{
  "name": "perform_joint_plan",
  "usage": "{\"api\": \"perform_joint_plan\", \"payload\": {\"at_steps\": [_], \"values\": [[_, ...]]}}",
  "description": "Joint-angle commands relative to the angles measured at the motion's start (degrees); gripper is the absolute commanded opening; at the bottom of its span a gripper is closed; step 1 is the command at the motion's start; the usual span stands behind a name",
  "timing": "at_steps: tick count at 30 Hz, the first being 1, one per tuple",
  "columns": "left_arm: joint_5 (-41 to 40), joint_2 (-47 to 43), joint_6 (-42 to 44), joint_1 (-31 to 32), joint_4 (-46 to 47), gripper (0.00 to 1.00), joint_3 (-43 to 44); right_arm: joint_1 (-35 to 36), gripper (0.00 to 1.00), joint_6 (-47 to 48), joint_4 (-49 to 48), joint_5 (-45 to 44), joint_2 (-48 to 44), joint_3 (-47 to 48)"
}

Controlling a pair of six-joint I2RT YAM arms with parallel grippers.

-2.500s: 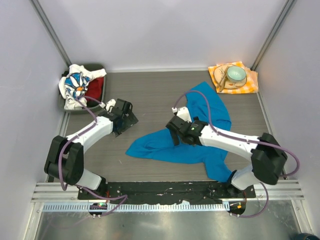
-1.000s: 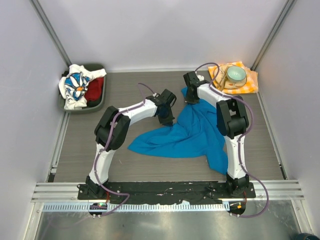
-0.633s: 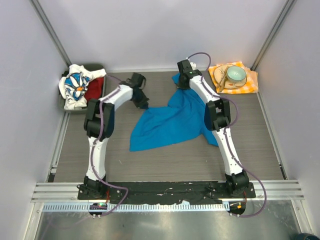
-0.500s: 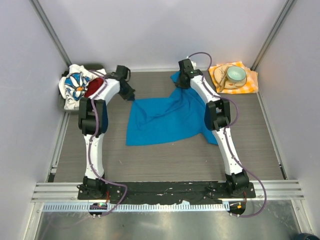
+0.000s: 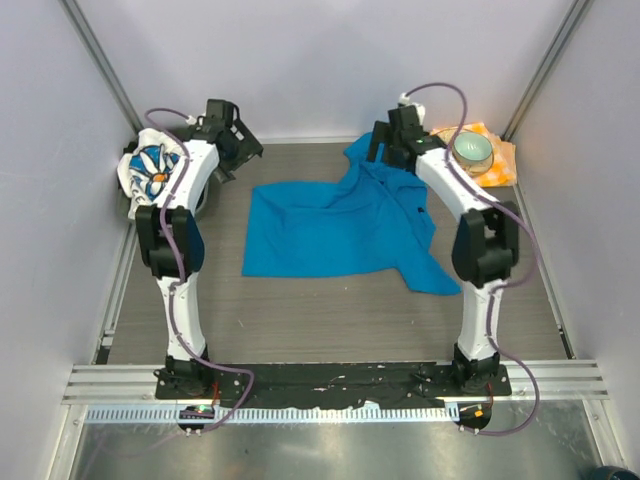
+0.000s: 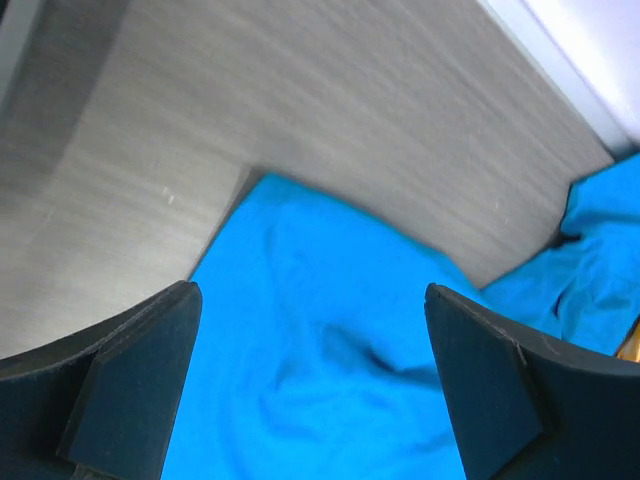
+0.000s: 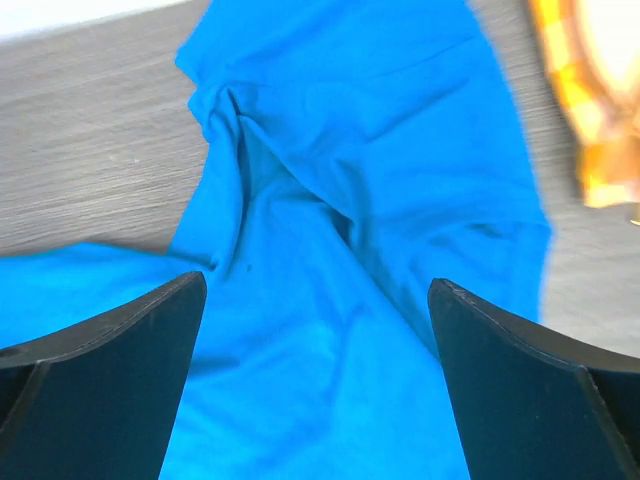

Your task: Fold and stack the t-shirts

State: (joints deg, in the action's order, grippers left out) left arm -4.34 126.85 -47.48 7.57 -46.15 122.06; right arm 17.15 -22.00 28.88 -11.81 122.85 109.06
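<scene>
Blue t-shirt [image 5: 335, 225] is lying spread and partly rumpled on the far middle of the table [image 5: 330, 320]; left gripper [image 6: 310, 340] is hovering over its far-left corner, jaws spread wide, gripping nothing; right gripper [image 7: 318, 360] is hovering over its bunched far-right part, jaws likewise spread, empty; daisy-print t-shirt [image 5: 150, 168] is sitting heaped at far left; checked napkin [image 5: 497, 155] is lying far right, bearing a bowl [image 5: 472, 148].

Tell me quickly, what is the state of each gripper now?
Left gripper: open, holding nothing.
Right gripper: open, holding nothing.
</scene>
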Motion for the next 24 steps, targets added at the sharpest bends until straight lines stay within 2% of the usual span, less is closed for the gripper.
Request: {"api": "perform_joint_plan", "payload": {"at_steps": [1, 4, 6, 7, 12, 14, 18, 24], "values": [[-0.75, -18.25, 0.90, 2.26, 0.78, 0.99, -14.24, 0.08, 1.00, 2.75, 4.06, -9.53, -18.49, -11.96], [-1.55, -24.52, -0.06, 7.61, 3.17, 0.99, -26.03, 0.08, 1.00, -2.58, 7.31, -14.27, -27.38, -22.61], [-1.73, -28.83, -0.76, 9.56, 2.82, 0.99, -30.63, 0.08, 1.00, -5.76, 8.20, -14.20, -33.42, -27.73], [-1.29, -29.98, -1.38, 10.52, 2.30, 0.99, -35.00, 0.08, 0.99, -8.04, 8.21, -13.94, -35.46, -33.15], [-2.69, -40.79, -4.90, 10.80, 7.12, 0.98, -53.81, -0.01, 0.96, -11.83, 8.99, -15.70, -48.12, -46.55], [-3.22, -42.82, -5.08, 10.71, 8.09, 0.98, -57.09, -0.10, 0.96, -13.06, 9.08, -13.94, -52.35, -50.77], [-1.38, -41.08, -4.64, 10.71, 9.75, 0.98, -61.49, -0.10, 0.95, -13.95, 5.59, -8.15, -54.47, -56.91], [-0.41, -34.75, -4.64, 10.71, 12.05, 0.98, -59.93, -0.10, 0.93, -13.77, 0.04, -4.18, -48.68, -59.22]]}}
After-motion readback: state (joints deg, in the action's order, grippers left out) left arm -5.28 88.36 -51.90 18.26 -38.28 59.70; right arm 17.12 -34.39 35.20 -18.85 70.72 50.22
